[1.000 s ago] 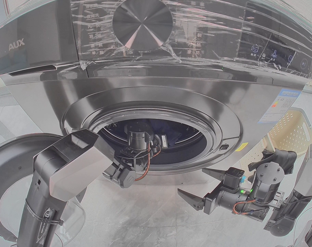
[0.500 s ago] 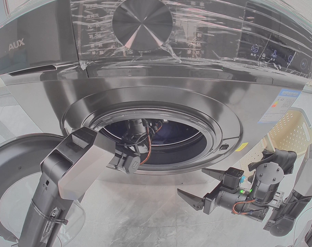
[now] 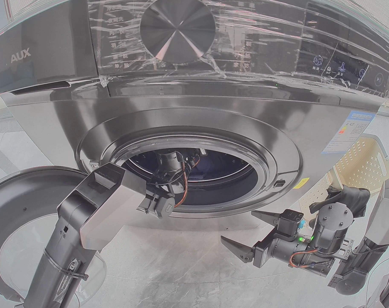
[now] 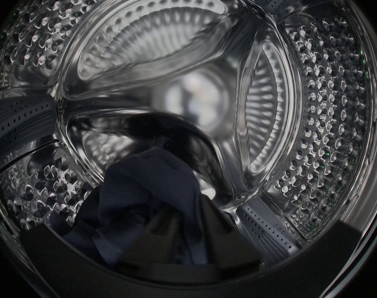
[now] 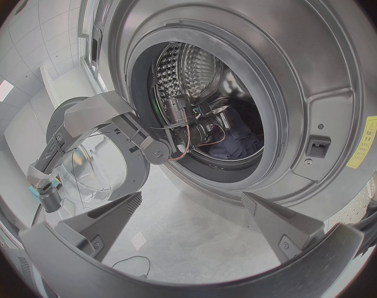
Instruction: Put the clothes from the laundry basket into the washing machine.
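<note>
The washing machine (image 3: 194, 120) stands with its round door (image 3: 15, 219) swung open to the left. My left arm's wrist (image 3: 171, 167) is inside the drum opening, just over the rim. A dark blue garment (image 4: 155, 195) lies heaped at the bottom of the steel drum (image 4: 321, 104), right in front of the left wrist camera, and also shows past the left arm (image 5: 188, 129) as a blue heap (image 5: 238, 139). My right gripper (image 3: 238, 226) hangs open and empty low over the floor, in front of the machine. A dark garment (image 3: 348, 195) lies on the laundry basket (image 3: 365, 163).
The cream perforated laundry basket stands at the machine's right side, behind my right arm. The open door (image 5: 93, 166) takes up the left side. Grey tiled floor (image 3: 181, 262) lies bare between the two arms.
My left arm has lifted and pushed its wrist from the lower rim deeper into the drum opening. The right arm has kept still.
</note>
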